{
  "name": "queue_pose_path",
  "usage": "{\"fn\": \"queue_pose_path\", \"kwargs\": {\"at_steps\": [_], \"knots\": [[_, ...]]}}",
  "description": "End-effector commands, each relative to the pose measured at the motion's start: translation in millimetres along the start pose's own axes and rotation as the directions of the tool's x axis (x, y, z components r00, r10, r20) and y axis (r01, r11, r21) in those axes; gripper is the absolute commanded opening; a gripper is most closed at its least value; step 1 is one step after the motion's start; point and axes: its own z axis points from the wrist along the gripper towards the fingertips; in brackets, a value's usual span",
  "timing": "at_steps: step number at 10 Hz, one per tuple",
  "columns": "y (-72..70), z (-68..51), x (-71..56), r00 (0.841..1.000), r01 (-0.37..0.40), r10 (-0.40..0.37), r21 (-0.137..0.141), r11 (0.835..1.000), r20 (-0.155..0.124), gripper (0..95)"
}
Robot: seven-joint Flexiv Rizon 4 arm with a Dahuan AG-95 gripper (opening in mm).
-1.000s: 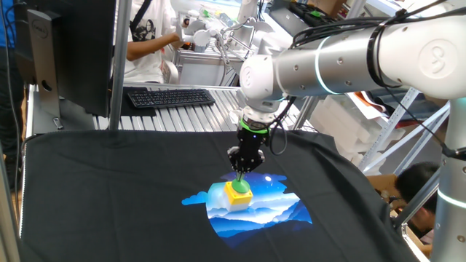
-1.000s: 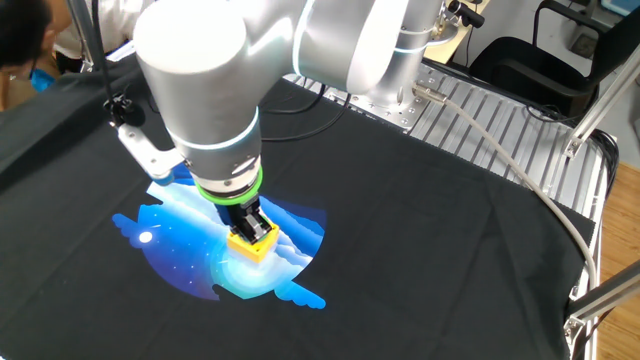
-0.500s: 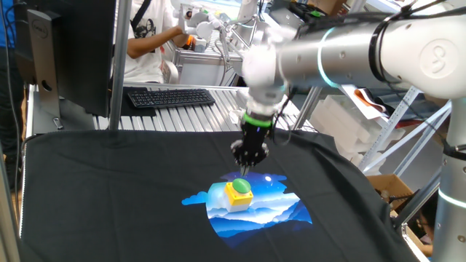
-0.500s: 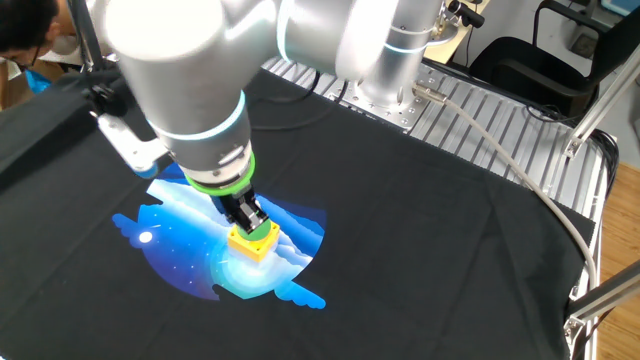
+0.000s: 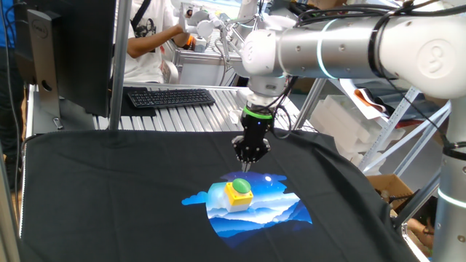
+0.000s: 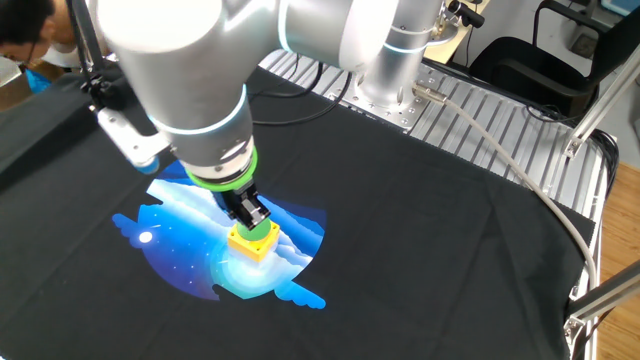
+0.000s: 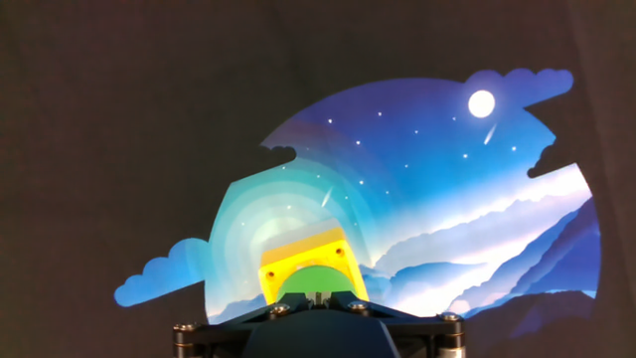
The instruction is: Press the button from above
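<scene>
The green dome button (image 5: 239, 185) sits on its yellow box (image 5: 238, 197) on a blue printed picture on the black cloth. My gripper (image 5: 246, 164) hangs a little above the button, just behind it, pointing down, with the fingertips together and nothing held. In the other fixed view the gripper (image 6: 254, 216) covers only a small part of the button; most of the green dome (image 6: 269, 232) shows on the yellow box (image 6: 249, 247). In the hand view the button (image 7: 316, 280) and box (image 7: 302, 255) lie just past the shut fingertips (image 7: 318, 296).
The blue night-sky picture (image 5: 280, 207) lies in the middle of the black cloth (image 5: 109, 196). A keyboard (image 5: 169, 96) and a monitor (image 5: 73, 51) stand behind the table. The arm's base (image 6: 390, 70) is at the far side on a metal slatted surface (image 6: 500, 130).
My gripper has lifted off the button and risen a short way above it. The button and box have not moved.
</scene>
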Motion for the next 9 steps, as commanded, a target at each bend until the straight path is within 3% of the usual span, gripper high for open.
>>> {"fn": "queue_pose_path", "kwargs": {"at_steps": [1,9], "knots": [[1.7,-1.4,-2.3,1.000,0.000,0.000,-0.003,1.000,-0.009,0.0],[2.1,-0.9,-2.5,1.000,-0.007,0.007,0.001,1.000,-0.006,0.0]]}}
